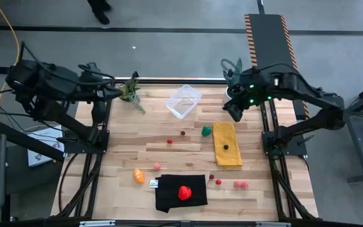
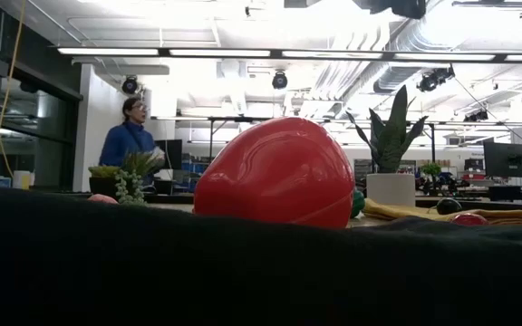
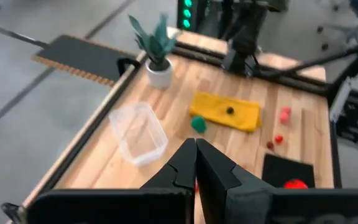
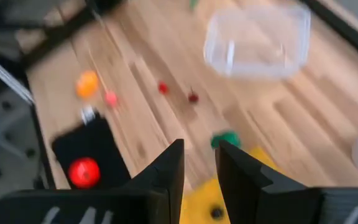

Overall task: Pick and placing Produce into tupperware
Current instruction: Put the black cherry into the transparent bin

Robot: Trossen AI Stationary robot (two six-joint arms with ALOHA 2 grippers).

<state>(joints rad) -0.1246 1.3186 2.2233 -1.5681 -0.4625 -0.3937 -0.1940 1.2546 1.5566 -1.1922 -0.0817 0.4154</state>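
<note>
1. High view: wood table (image 1: 188,154) on a grey floor. Clear tub (image 1: 183,101) sits empty near the far edge, between the two arms. Yellow cloth (image 1: 227,144) lies right of centre with a dark berry (image 1: 226,146) on it; green piece (image 1: 206,131) just beside the cloth. Red strawberry (image 1: 184,192) rests on a black cloth (image 1: 180,192) at the near edge; orange piece (image 1: 138,176) left of it. Small red berries are scattered on the bare wood. Left gripper (image 1: 117,93) hovers at the far left near a small plant (image 1: 131,91); right gripper (image 1: 233,111) hovers at the far right.
2. Low view: open office behind, a person (image 2: 130,136) standing far left. Strawberry (image 2: 275,174) fills the middle on the black cloth (image 2: 243,272); white plant pot (image 2: 391,188) behind.
3. Left wrist view: left gripper (image 3: 195,152) fingers pressed together, holding nothing; tub (image 3: 138,132) ahead.
4. Right wrist view: right gripper (image 4: 199,152) fingers slightly apart, empty; green piece (image 4: 227,139) just past them, tub (image 4: 257,42) farther off.
</note>
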